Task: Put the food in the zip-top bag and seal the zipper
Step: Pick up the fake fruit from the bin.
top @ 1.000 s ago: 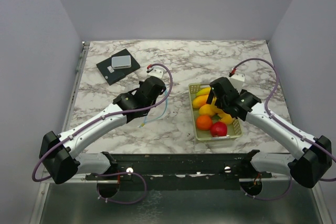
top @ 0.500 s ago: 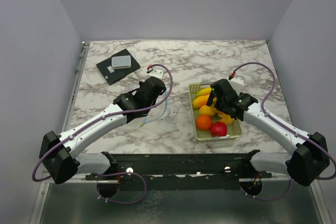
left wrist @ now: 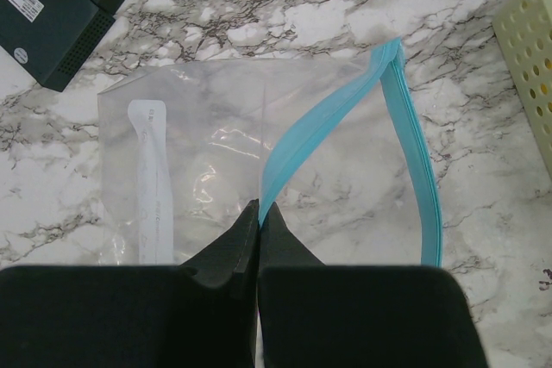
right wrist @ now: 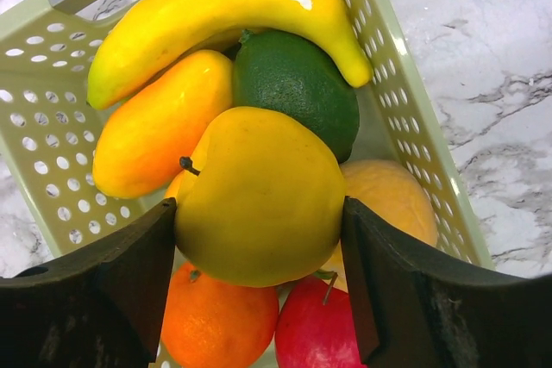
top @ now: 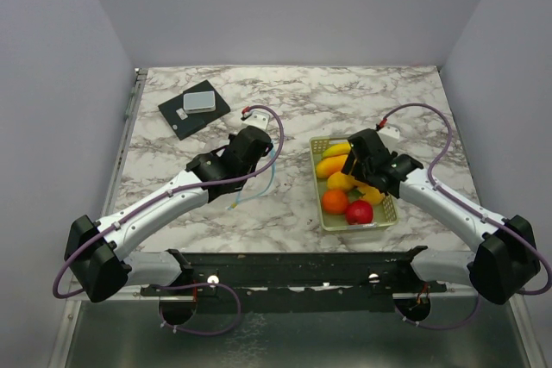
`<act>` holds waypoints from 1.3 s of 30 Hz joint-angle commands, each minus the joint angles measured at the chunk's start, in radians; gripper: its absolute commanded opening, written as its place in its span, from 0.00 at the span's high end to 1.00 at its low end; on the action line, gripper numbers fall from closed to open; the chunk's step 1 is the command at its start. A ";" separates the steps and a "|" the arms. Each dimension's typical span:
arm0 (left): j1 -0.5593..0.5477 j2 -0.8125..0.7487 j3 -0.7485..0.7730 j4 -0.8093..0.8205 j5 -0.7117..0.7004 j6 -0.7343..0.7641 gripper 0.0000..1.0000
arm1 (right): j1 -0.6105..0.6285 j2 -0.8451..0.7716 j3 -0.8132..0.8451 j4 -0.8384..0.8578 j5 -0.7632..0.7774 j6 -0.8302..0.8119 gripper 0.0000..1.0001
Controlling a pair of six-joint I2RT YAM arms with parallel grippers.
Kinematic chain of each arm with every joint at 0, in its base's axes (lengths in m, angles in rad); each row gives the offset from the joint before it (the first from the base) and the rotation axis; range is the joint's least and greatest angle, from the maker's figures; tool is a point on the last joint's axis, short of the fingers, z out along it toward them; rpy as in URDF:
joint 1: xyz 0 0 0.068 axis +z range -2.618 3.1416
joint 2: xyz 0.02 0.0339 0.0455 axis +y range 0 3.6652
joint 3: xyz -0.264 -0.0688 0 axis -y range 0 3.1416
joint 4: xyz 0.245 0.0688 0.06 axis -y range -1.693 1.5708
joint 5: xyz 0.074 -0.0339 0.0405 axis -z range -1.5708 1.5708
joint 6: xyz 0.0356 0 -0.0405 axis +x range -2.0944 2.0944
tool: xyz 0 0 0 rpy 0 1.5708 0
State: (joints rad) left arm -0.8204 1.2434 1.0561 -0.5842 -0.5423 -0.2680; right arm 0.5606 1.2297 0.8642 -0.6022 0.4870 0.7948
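Both left arm (top: pixel 159 202) and right arm (top: pixel 448 206) angle inward; left tool (left wrist: pixel 258 209) pinches the zipper (left wrist: pixel 297 135), right tool (right wrist: pixel 259 213) clamps yellow fruit (right wrist: pixel 259 183).

Set on a white table (top: pixel 345 92) veined in grey like marble. Closed in by a plain pale grey back wall (top: pixel 285 6), a left wall (top: pixel 52 109) and a right wall (top: pixel 509 58). Holds a flat dark box (top: pixel 177 118) toward the far left corner. Edged nearest by a black rail (top: pixel 302 266), with dull sheet metal (top: pixel 285 338) below. Lit softly and evenly.
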 commanded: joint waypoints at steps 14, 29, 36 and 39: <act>-0.006 -0.013 -0.010 0.011 0.000 0.008 1.00 | -0.008 -0.075 0.014 -0.026 -0.023 -0.044 0.62; -0.005 -0.013 -0.010 0.011 0.002 0.014 1.00 | -0.007 -0.165 0.068 0.052 -0.252 -0.150 0.67; -0.006 -0.019 -0.010 0.011 0.002 0.013 1.00 | 0.017 -0.162 0.081 0.143 -0.414 -0.167 0.70; -0.006 -0.019 -0.010 0.011 0.002 0.014 1.00 | 0.041 -0.150 0.090 0.179 -0.454 -0.154 0.71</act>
State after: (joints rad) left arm -0.8204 1.2434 1.0542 -0.5842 -0.5423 -0.2611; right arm 0.5747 1.0733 0.9154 -0.5068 0.1432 0.6525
